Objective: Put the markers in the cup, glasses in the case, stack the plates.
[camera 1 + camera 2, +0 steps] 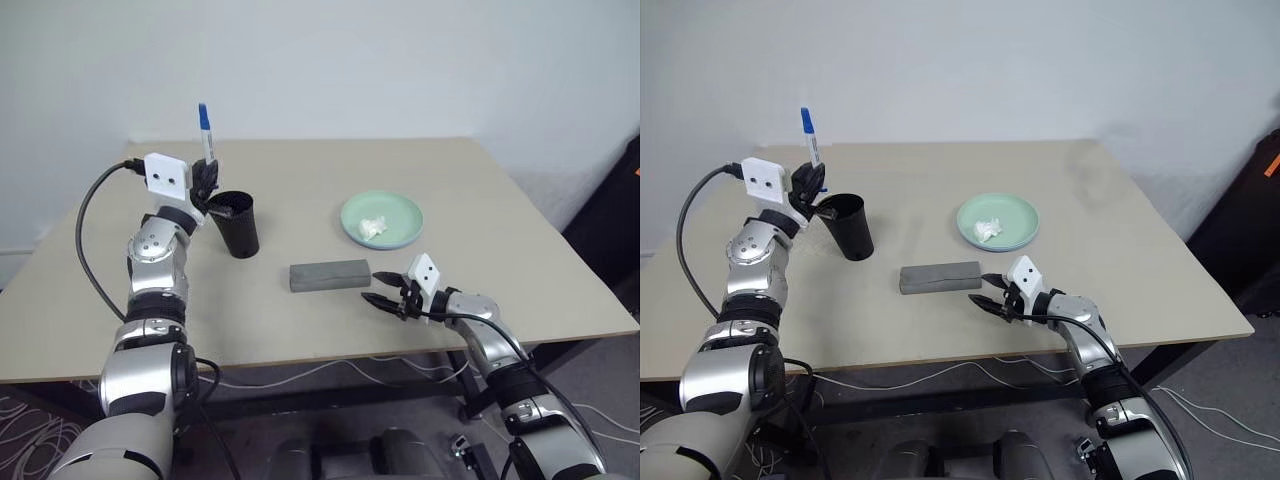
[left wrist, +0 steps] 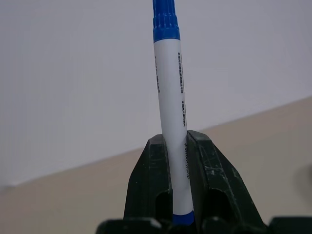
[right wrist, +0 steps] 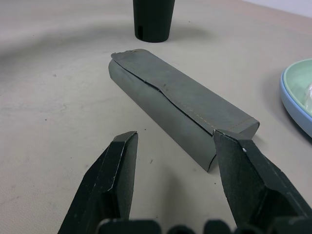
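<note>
Left eye view, upper left of the frame: the blue-capped marker (image 1: 205, 132) stands upright, cap up, its lower barrel clamped between the fingers of the left gripper (image 1: 207, 187). The left wrist view confirms this, with both black fingers (image 2: 151, 187) pressed against the white barrel. Just right of and below that gripper stands the black cup (image 1: 235, 224), upright on the table (image 1: 300, 320), something dark showing at its rim; what it is I cannot tell. Toward the centre lies the grey case (image 1: 329, 275), shut and lengthwise across the frame. At centre right, the mint green plate (image 1: 382, 217) sits on the light blue plate (image 3: 292, 105), whose rim shows beneath it in the right wrist view; a small white paper wad (image 1: 372, 228) lies on the green one. Just beside the case's right end hovers the right gripper (image 1: 379, 287), its jaws apart and holding nothing.
</note>
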{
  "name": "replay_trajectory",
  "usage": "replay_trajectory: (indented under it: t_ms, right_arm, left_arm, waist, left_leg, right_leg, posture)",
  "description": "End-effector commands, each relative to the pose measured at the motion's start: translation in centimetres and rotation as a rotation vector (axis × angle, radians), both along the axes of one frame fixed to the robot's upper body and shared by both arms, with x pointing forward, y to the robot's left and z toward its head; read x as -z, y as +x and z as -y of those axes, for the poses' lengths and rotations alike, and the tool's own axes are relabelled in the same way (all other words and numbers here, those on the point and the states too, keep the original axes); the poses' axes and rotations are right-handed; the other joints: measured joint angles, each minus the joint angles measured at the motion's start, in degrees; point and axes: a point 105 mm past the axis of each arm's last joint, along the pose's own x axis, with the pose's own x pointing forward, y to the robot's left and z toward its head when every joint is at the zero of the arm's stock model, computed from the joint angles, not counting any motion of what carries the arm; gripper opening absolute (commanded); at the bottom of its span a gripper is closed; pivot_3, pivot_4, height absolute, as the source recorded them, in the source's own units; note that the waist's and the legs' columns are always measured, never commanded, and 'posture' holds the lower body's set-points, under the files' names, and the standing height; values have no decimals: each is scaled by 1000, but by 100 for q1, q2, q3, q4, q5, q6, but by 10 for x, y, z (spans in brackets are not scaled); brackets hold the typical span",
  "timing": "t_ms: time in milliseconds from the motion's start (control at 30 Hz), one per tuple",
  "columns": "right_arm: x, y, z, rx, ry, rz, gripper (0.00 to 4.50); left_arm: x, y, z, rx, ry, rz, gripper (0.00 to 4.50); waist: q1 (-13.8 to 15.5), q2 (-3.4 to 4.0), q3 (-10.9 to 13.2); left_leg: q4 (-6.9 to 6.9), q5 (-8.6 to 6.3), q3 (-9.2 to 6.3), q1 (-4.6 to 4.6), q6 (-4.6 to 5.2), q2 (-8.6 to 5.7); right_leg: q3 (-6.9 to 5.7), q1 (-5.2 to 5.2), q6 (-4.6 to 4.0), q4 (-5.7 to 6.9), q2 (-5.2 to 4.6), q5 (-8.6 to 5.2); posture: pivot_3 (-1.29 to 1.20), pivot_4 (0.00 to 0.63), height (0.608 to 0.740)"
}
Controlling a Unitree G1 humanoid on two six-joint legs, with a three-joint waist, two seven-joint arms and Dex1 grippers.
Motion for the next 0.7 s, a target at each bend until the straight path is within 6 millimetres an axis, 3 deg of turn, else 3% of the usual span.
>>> replay_trajectory:
  t_ms: [33, 67, 367, 700]
  right_arm:
    - [-14, 4, -1, -1, 19, 52, 2655]
    - [-14, 4, -1, -2, 18, 52, 2655]
    - [-14, 4, 0, 0, 17, 53, 2655]
    - [-15, 7, 6, 25, 16, 64, 2655]
  left_arm:
    - [-15, 5, 12, 33, 15, 39, 74]
    - [-13, 6, 13, 40, 15, 31, 74]
    - [-11, 7, 14, 30, 15, 27, 2912]
    - [-12, 0, 13, 45, -21, 64, 2912]
  waist:
    - [-2, 0, 0]
    - [-2, 0, 0]
    - [-3, 0, 0]
    - [-3, 0, 0]
  left_leg:
    - [0, -5, 0, 0, -9, 0]
    - [0, -7, 0, 0, -12, 0]
    - [-1, -7, -1, 0, -13, 0]
    - [-1, -8, 0, 0, -14, 0]
  right_leg:
    - [0, 0, 0, 0, 0, 0]
    - [0, 0, 0, 0, 0, 0]
    - [-2, 0, 0, 0, 1, 0]
    - [-1, 0, 0, 0, 0, 0]
  posture:
    - [0, 0, 740]
    - [0, 0, 740]
    - [0, 0, 740]
    - [0, 0, 740]
